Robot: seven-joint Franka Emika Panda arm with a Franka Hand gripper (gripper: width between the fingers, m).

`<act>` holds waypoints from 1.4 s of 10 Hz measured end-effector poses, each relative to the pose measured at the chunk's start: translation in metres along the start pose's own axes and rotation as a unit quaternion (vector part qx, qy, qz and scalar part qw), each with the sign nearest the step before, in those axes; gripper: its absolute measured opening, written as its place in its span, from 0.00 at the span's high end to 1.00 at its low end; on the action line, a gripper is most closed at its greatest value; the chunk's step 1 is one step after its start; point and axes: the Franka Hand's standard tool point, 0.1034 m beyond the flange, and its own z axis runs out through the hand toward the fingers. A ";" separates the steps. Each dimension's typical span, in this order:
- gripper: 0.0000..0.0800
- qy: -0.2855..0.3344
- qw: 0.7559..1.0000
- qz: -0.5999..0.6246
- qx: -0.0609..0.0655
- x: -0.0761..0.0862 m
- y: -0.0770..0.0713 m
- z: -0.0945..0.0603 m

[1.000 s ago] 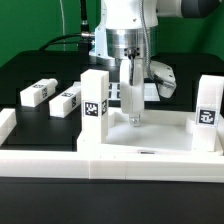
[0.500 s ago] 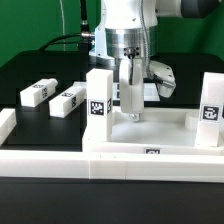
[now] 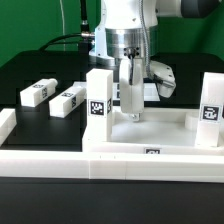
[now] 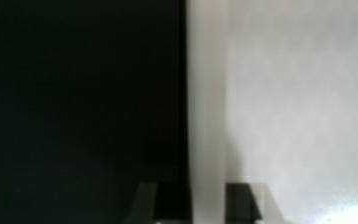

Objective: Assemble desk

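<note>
The white desk top [image 3: 165, 135] lies flat with one square tagged leg [image 3: 97, 98] upright at its corner on the exterior view's left and another [image 3: 210, 112] on the right. My gripper [image 3: 131, 113] points straight down at the top's far rim and is shut on it. In the wrist view my gripper [image 4: 201, 205] straddles the edge where the white top [image 4: 282, 100] meets the black table [image 4: 69, 100], with one fingertip [image 4: 243, 203] over the white side. Two loose tagged legs [image 3: 37, 93] [image 3: 66, 100] lie on the table at the exterior view's left.
The long low white border rail [image 3: 50, 165] runs along the front, with a separate low side rail behind it at the exterior view's left. The robot's base and cables [image 3: 95, 40] stand behind the desk top.
Between one second and half a second ago the desk top with its upright legs shifted slightly, and a tag at its front edge came into view. Nothing has moved since.
</note>
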 end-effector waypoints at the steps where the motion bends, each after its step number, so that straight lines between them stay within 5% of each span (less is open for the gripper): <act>1: 0.92 0.000 1.000 -0.003 0.000 0.000 0.000 0.000; 5: 0.92 0.018 0.993 -0.114 0.003 0.028 0.014 -0.002; 10: 0.92 0.027 0.978 -0.208 0.005 0.038 0.012 -0.003; 14: 0.92 0.034 0.914 -0.404 -0.007 0.069 0.007 -0.008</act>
